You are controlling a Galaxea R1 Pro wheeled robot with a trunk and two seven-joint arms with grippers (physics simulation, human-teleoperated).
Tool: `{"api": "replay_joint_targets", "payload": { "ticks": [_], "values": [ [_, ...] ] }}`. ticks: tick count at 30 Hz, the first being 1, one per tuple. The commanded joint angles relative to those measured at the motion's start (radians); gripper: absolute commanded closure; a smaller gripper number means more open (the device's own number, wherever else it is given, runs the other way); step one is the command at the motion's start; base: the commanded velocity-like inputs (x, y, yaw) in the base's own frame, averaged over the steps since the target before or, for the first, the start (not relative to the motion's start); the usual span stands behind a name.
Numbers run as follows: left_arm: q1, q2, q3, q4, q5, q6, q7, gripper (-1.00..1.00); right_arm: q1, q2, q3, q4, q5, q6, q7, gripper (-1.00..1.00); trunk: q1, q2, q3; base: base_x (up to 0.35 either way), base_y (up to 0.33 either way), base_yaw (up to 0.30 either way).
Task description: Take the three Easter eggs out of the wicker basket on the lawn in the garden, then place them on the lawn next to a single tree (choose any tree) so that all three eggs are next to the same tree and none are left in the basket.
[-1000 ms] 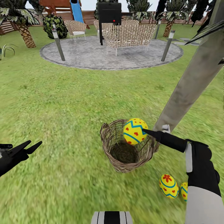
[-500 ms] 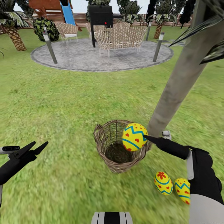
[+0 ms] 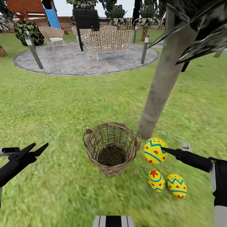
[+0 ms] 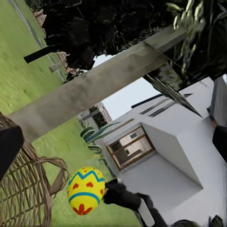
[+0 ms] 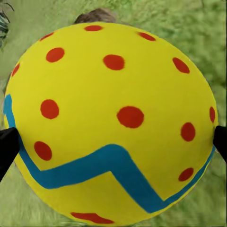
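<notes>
Head view: my right pincer (image 3: 164,150) grips the last egg (image 3: 155,150) at three o'clock of the empty basket (image 3: 111,148), beside the tree (image 3: 159,91); left pincer (image 3: 33,149) wide. Next I lower it by the two eggs (image 3: 156,180).

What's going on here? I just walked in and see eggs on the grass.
The robot's right pincer holds the third Easter egg beside the tree, outside the wicker basket, which looks empty. Two other eggs lie on the lawn near the trunk. The left pincer is open and idle.
</notes>
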Motion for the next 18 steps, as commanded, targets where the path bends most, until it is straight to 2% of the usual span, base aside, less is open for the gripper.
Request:
{"api": "replay_joint_targets", "payload": {
  "ticks": [1,3,4,6,9,11,14,17,18],
  "values": [
    [0.0,0.0,0.0,0.0,0.0,0.0,0.0,-1.0,0.0,0.0,-0.001,0.0,0.055,0.0,-0.017,1.0,0.0,0.0,0.001,0.0,0.0,-0.259],
    [0.0,0.0,0.0,0.0,-0.001,0.0,0.0,-1.0,0.0,-0.003,-0.004,-0.004,0.206,-0.002,-0.065,1.0,0.0,0.0,0.003,0.0,0.0,-0.259],
    [0.0,0.0,0.0,-0.001,-0.001,0.0,0.0,-1.0,0.0,-0.004,-0.006,-0.007,0.259,-0.008,-0.102,1.0,0.0,0.0,0.004,0.0,0.0,-0.26],
    [0.0,0.001,-0.001,-0.003,-0.001,-0.001,0.0,-1.0,0.0,-0.003,-0.007,-0.008,0.308,-0.047,-0.202,1.0,0.0,0.0,0.006,0.0,0.0,-0.26],
    [0.0,0.0,-0.002,-0.004,-0.001,-0.001,0.0,-1.0,0.001,-0.002,-0.01,-0.01,0.322,-0.146,-0.45,1.0,0.0,0.0,0.009,0.0,0.0,-0.26],
    [0.0,0.0,-0.019,-0.004,-0.001,-0.002,0.0,-1.0,0.001,-0.001,-0.011,-0.011,0.321,-0.17,-0.553,1.0,0.0,0.0,0.011,0.0,0.0,-0.259],
    [0.0,-0.002,-0.034,-0.004,-0.001,-0.003,0.0,-1.0,0.0,0.002,-0.01,-0.009,0.32,-0.239,-0.661,1.0,0.0,0.0,0.014,0.0,0.0,-0.259],
    [0.0,-0.003,-0.058,-0.004,-0.001,-0.005,0.0,-1.0,0.001,0.006,-0.003,0.027,0.314,-0.368,-0.888,1.0,0.0,0.0,0.016,0.0,0.0,-0.258],
    [0.0,-0.004,-0.069,-0.004,-0.001,-0.006,0.0,-1.0,-0.003,0.006,0.0,0.094,0.314,-0.43,-0.982,1.0,0.0,0.0,0.017,0.0,0.0,-0.178]
  ]
}}
